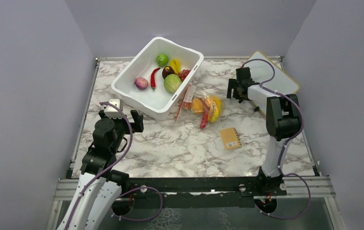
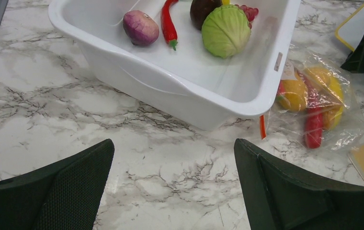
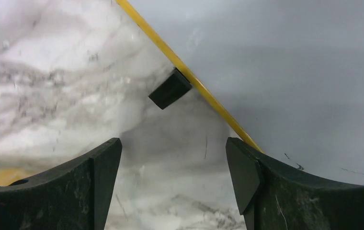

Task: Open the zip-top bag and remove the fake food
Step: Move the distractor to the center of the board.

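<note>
The zip-top bag (image 1: 202, 106) lies flat on the desk (image 1: 170, 143), just beside the near right corner of the white tub (image 1: 132, 96), with the fake food (image 2: 292, 93) inside it. Its zip strip looks shut, though glare blurs it. In the left wrist view the bag sits at two o'clock from the left tool (image 2: 173, 158). From above it is at eight o'clock from the right tool (image 1: 234, 89). It is well apart from the left tool but close to the right one; both stand wide and hold nothing.

The table (image 1: 170, 143) is seen from high behind the arms; wrist views are held close above it, the white tub (image 1: 135, 62) being shared with the left one.
</note>
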